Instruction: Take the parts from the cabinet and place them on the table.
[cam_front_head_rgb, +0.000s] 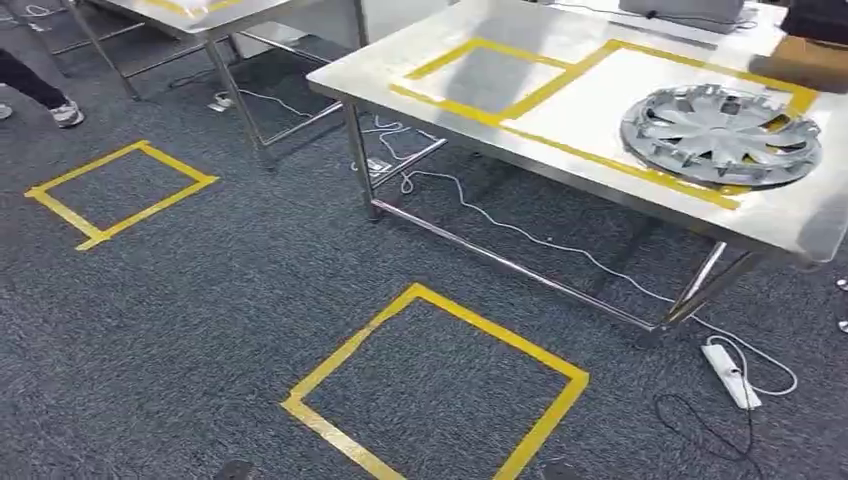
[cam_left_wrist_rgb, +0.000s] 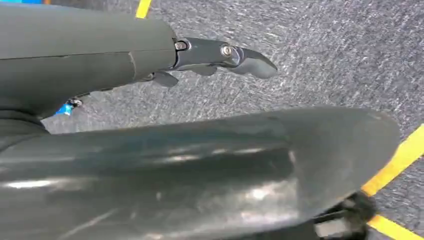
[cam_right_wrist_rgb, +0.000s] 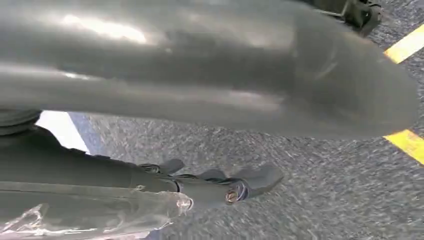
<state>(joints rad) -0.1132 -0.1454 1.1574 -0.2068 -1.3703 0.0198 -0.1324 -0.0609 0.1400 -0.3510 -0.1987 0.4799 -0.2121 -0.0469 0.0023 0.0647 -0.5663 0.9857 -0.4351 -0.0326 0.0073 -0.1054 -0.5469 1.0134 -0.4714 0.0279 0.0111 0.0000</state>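
Resting on table (cam_front_head_rgb: 560, 150): hubcap (cam_front_head_rgb: 720, 135)

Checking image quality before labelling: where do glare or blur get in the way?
Head view: the steel table reflects bright light beside the hubcap, washing out its surface; the floor stays sharp. Left wrist view: the left hand is clear, the carpet streaked. Right wrist view: the right hand looks soft, with motion blur.

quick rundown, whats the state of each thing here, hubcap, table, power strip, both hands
hubcap: lying flat on the table, inside a yellow taped box
table: standing, bare in its other taped box
power strip: on the carpet by the table leg, white cable attached
left hand: empty, fingers extended over the carpet
right hand: empty, fingers extended over the carpet
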